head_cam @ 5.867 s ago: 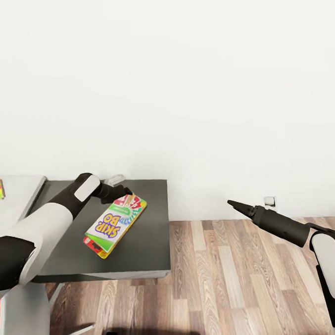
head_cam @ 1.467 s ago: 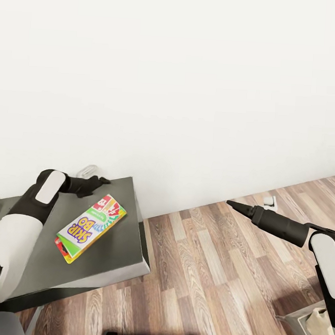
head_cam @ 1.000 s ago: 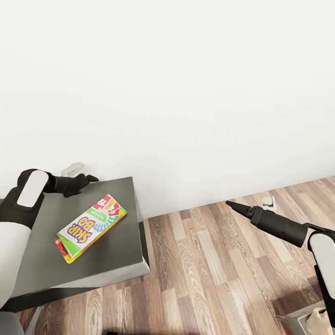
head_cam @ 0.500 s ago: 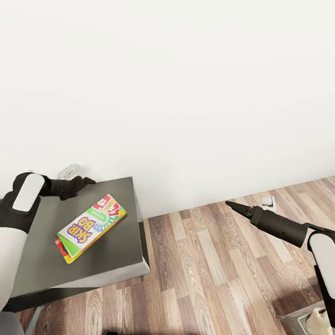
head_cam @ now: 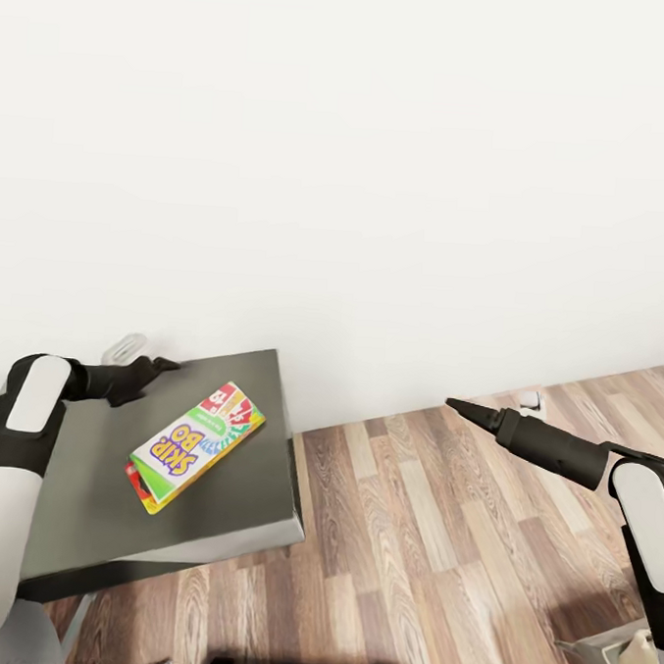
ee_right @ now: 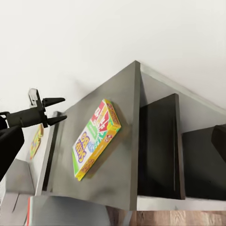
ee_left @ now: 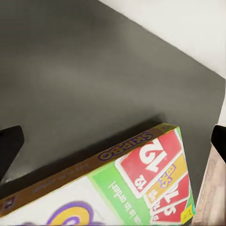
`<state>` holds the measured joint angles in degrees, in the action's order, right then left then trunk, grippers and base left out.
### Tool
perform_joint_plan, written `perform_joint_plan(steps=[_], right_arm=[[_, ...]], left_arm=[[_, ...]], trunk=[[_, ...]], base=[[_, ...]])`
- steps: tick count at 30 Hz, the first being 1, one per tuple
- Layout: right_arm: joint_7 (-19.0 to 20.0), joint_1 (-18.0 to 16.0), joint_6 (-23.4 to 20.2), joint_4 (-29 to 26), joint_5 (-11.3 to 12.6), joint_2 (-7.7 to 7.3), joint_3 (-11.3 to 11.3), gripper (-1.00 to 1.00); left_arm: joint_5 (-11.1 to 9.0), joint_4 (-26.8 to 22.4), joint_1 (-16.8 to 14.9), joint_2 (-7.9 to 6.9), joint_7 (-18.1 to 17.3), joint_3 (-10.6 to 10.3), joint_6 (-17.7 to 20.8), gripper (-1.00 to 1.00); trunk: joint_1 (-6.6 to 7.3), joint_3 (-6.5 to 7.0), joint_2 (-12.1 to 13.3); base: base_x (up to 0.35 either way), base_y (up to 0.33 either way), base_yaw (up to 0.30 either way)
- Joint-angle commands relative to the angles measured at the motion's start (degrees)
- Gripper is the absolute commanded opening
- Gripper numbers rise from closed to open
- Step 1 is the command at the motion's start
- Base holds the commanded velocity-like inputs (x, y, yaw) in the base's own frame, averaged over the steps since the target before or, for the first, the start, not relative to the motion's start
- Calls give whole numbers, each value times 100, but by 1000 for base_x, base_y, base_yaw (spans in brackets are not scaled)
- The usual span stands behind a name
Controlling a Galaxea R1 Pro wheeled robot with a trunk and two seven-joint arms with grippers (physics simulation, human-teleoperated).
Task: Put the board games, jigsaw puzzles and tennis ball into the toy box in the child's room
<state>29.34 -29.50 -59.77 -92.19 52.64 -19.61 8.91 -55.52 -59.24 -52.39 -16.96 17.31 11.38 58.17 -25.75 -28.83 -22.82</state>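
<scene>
The SKIP-BO board game [head_cam: 197, 446] lies flat in the lower left of the head frame, on the dark grey cabinet [head_cam: 232, 522]. Nearest me, the cabinet's front edge runs just below the box, with wood-plank floor [head_cam: 426, 564] past the corner. I read that as the first risk: a sideways nudge could slide the box toward that edge.

A little farther back, at the left of the frame, my left gripper [head_cam: 158, 369] hangs empty above the cabinet's rear part, apart from the box, its two fingers spread in a fork. The right wrist view shows that fork [ee_right: 55, 110] plainly, with nothing between the prongs. In the left wrist view the box's card-printed end [ee_left: 155, 183] sits close below. If I come down across the box, I may pinch a corner and tilt it.

At the right of the frame, my right gripper [head_cam: 462, 408] points out over the floor; its fingers are spread wide open and carry nothing.

Farthest back stands the white wall [head_cam: 381, 178]. The toy box is off frame, so any carry starts blind. In the right wrist view a jigsaw puzzle [ee_right: 36, 141] lies on the paler table [ee_right: 21, 175] beyond the cabinet, well apart from the SKIP-BO box.
</scene>
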Motion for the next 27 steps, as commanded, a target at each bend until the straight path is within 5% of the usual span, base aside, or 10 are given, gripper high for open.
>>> perform_joint_plan(steps=[1, 11, 19, 27], right_arm=[[48, -5, -23, -1, -45, 3, 9, 100], [20, -29, -23, 6, -80, 41, -10, 100], [1, -49, -23, 14, -110, 61, -115, 100], [-3, -52, -23, 16, -116, 66, -154, 100]], left_arm=[[-66, -7, 4, 1, 58, 22, 33, 100], [-91, 54, 33, 47, 286, 63, 79, 100], [-200, 199, 12, 240, 906, 89, 93, 100], [-277, 293, -20, 346, 1113, 96, 90, 100]], trunk=[[-3, -8, -10], [-3, -8, -10], [-3, -8, -10], [-3, -8, -10]], base=[[0, 0, 233], [0, 0, 264], [0, 0, 287], [0, 0, 238]])
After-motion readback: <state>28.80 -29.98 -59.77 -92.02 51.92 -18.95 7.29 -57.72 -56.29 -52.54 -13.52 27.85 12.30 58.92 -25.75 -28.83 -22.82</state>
